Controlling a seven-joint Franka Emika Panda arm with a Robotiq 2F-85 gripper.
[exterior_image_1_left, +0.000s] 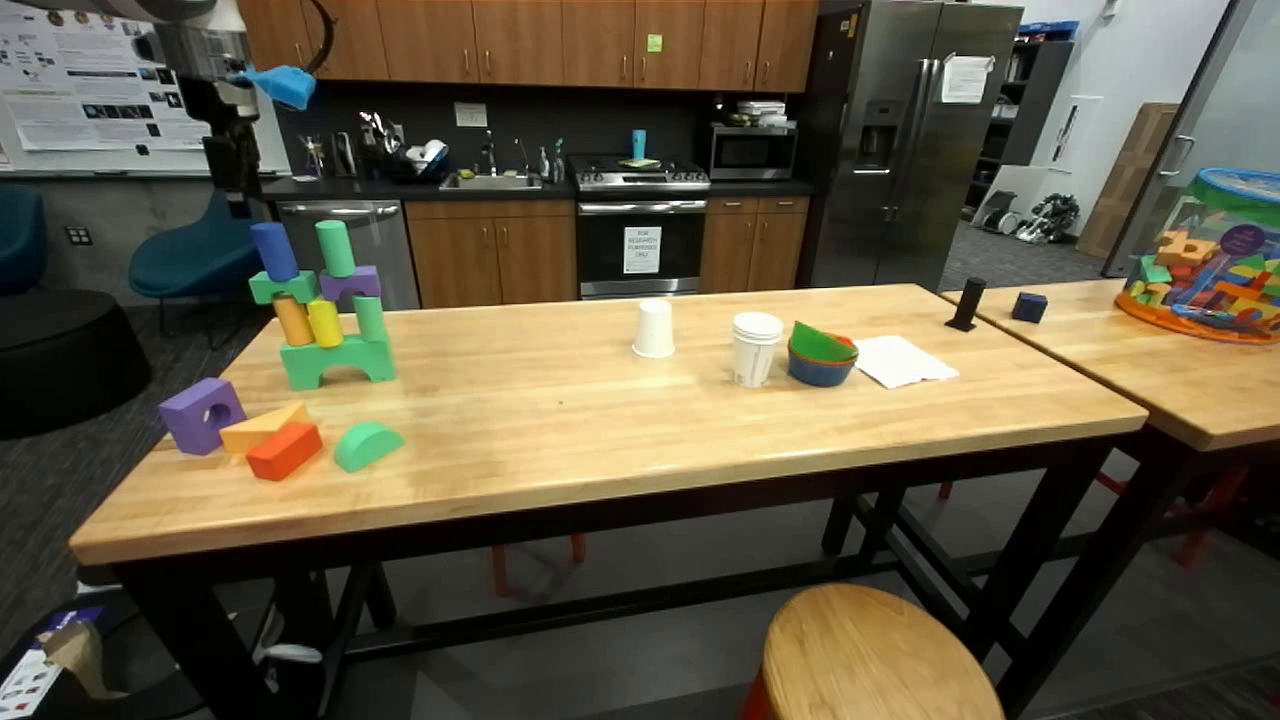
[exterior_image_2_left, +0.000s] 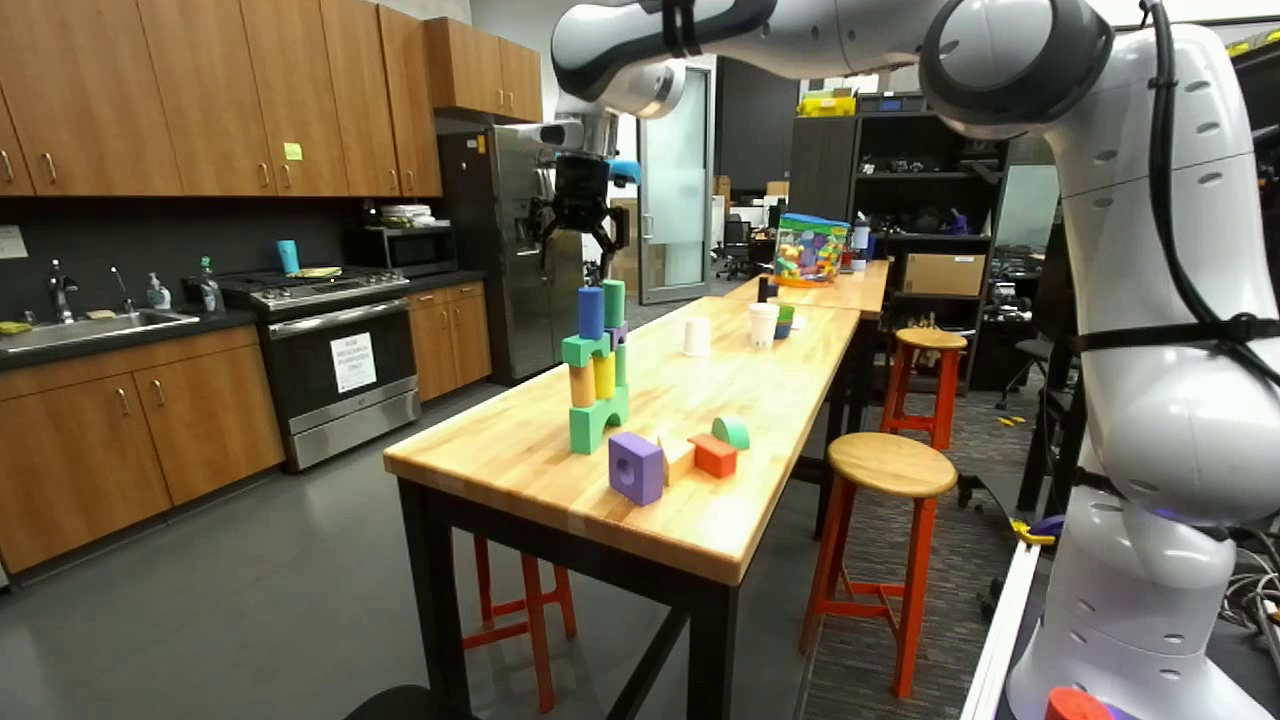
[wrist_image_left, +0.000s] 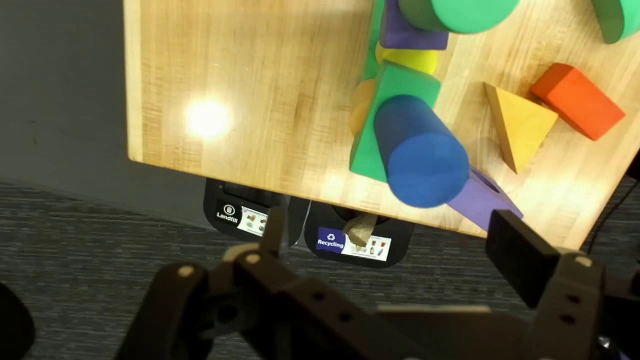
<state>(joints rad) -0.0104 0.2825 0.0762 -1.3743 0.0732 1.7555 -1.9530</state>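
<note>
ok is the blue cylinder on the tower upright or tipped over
Upright: in both exterior views the blue cylinder stands on end atop the upper green block.

The arm (exterior_image_2_left: 1165, 430) is glossy white, rounded, with dark grey joint rings (exterior_image_2_left: 1085, 75) — a black cable (exterior_image_2_left: 1160, 150) strapped along it, a bright blue piece (exterior_image_1_left: 282, 86) by the silvery wrist (exterior_image_1_left: 205, 50). The black gripper (exterior_image_2_left: 576, 258) has jointed fingers (wrist_image_left: 522, 257) with pale screw heads (wrist_image_left: 252, 258).

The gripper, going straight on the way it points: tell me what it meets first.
Pointing down, the gripper would probably meet the blue cylinder atop the block tower first; depth is unclear, so I can't tell whether it would straddle or bump it.
</note>
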